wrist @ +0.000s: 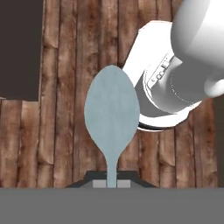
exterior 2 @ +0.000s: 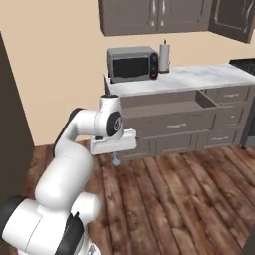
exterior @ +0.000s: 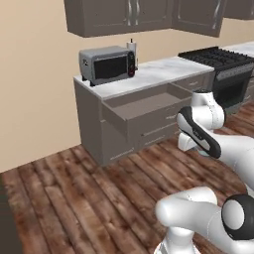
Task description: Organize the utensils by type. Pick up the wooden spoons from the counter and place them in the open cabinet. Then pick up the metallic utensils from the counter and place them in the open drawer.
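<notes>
My gripper (wrist: 112, 183) is shut on the thin handle of a metallic utensil, a silver-grey spoon (wrist: 112, 109) whose oval bowl points away from the hand over the wooden floor. In the right base view the gripper (exterior 2: 115, 155) points down, with the small spoon (exterior 2: 116, 161) hanging below it, in front of the base cabinets and left of the open drawer (exterior 2: 169, 107). The drawer (exterior: 144, 104) stands pulled out under the white marble counter (exterior: 149, 74); what shows of its inside looks bare. The wooden spoons are out of view; the open cabinet's door shows at the upper right.
A grey toaster oven (exterior 2: 132, 63) and a paper towel roll (exterior 2: 164, 57) stand on the counter (exterior 2: 199, 77). Wall cabinets (exterior: 124, 15) hang above. A black stove (exterior: 218, 59) is to the right. A dark tall panel (exterior 2: 10, 99) stands at the left.
</notes>
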